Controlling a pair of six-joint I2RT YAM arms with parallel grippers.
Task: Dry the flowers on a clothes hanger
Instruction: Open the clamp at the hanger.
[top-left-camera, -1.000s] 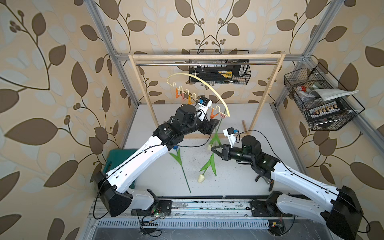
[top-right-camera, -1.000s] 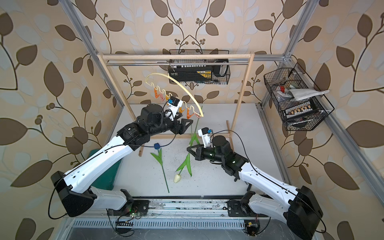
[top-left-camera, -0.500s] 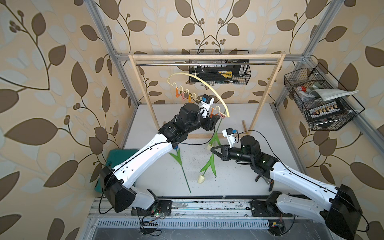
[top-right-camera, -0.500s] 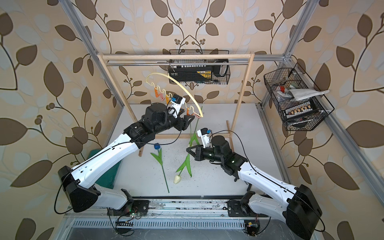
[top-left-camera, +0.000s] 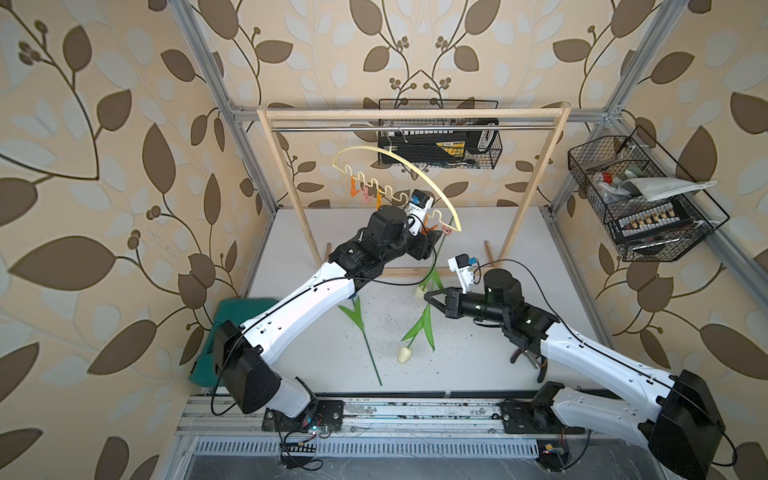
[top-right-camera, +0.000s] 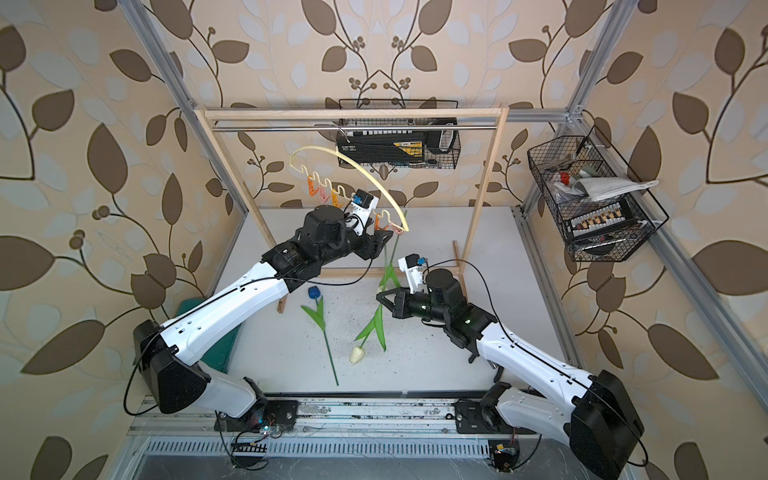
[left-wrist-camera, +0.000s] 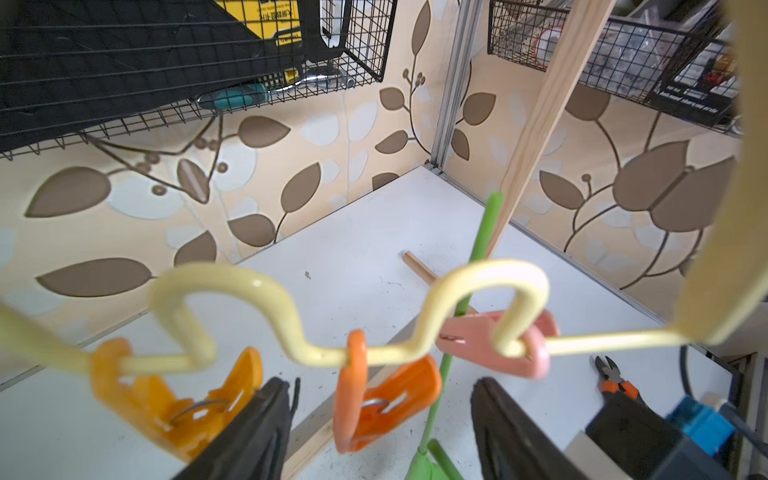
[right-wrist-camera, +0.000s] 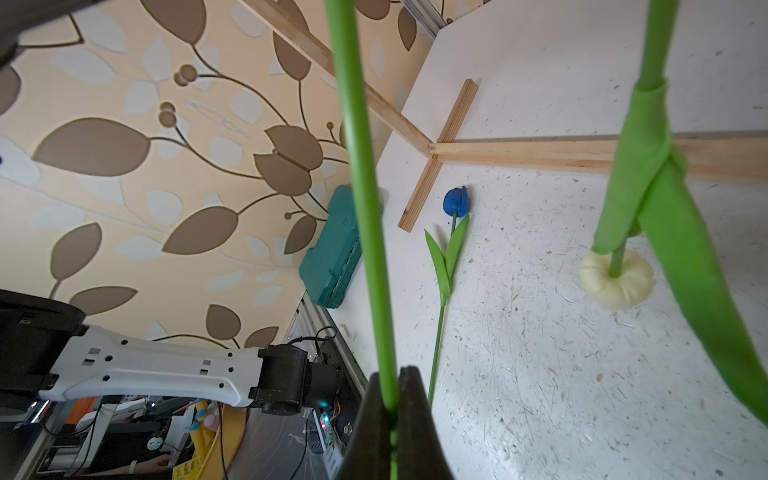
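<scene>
The right claw (right-wrist-camera: 392, 374) is pinched shut on the bare green stem of a first cream tulip (top-left-camera: 405, 354), whose leaves and head trail below it toward the front of the table (top-left-camera: 457, 365). Just beside it hangs the head of a second cream tulip (right-wrist-camera: 636, 174), its stem rising to the pink clip (left-wrist-camera: 469, 338) at the end of the clothes hanger (left-wrist-camera: 498, 270); whether that clip bites the stem I cannot tell. Higher and farther back, the left claw (left-wrist-camera: 384, 380) stands wide open, holding nothing, with an orange clip (left-wrist-camera: 407, 386) between its fingers (left-wrist-camera: 257, 432). Above both, the hanger hangs from the metal rod (top-left-camera: 332, 129) of the wooden rack (top-left-camera: 332, 114). Down on the table, out to the right claw's left, lies the blue tulip (right-wrist-camera: 456, 201), and beyond it a green case (right-wrist-camera: 330, 253).
</scene>
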